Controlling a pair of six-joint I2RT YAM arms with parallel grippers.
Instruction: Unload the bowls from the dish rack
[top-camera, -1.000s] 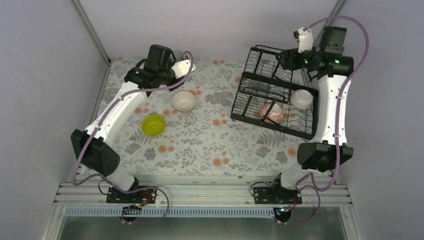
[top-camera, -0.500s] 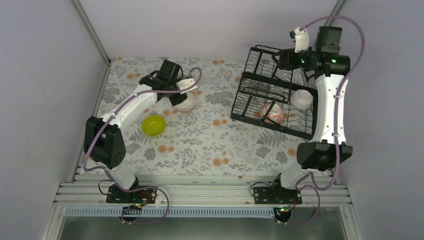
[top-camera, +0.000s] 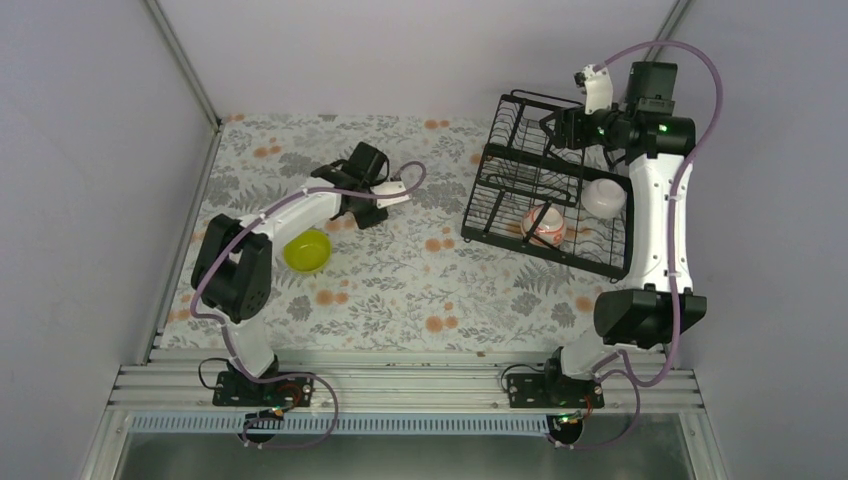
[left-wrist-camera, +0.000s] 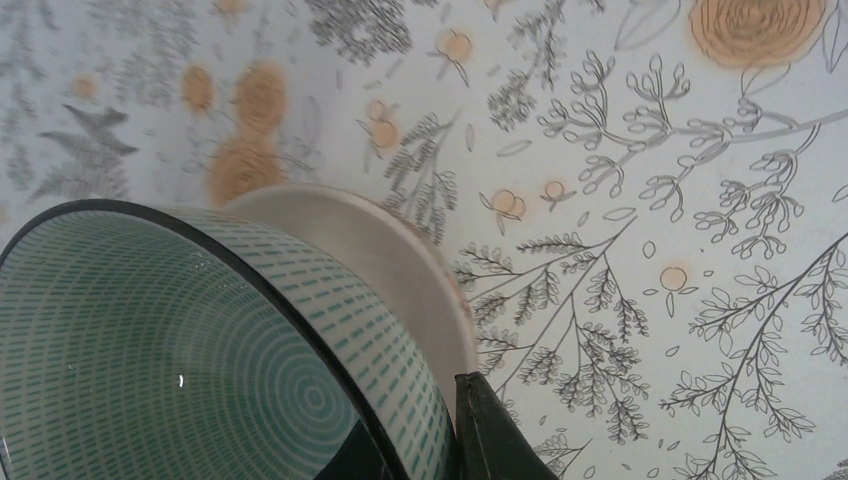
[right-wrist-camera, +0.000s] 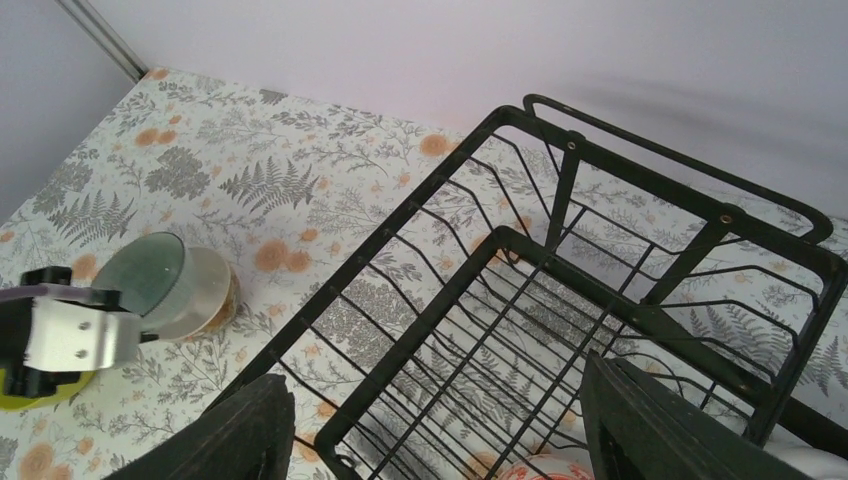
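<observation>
At the left of the flowered table (top-camera: 430, 290), the lime-yellow bowl (top-camera: 307, 250) sits alone. Just beside it the left gripper (left-wrist-camera: 420, 455) pinches the rim of the mint-green bowl (left-wrist-camera: 200, 350), holding it tilted directly over the tan bowl (left-wrist-camera: 400, 250), apparently to nest one in the other and save room; whether they touch I can't tell. Farther right, the dish rack (top-camera: 510, 190) has the patterned bowl (top-camera: 545, 223) and the white bowl (top-camera: 604, 196) in its lower tray. Above its raised tier hangs the right gripper (right-wrist-camera: 435, 425), fingers spread wide and empty, likely poised to reach down for one of them.
</observation>
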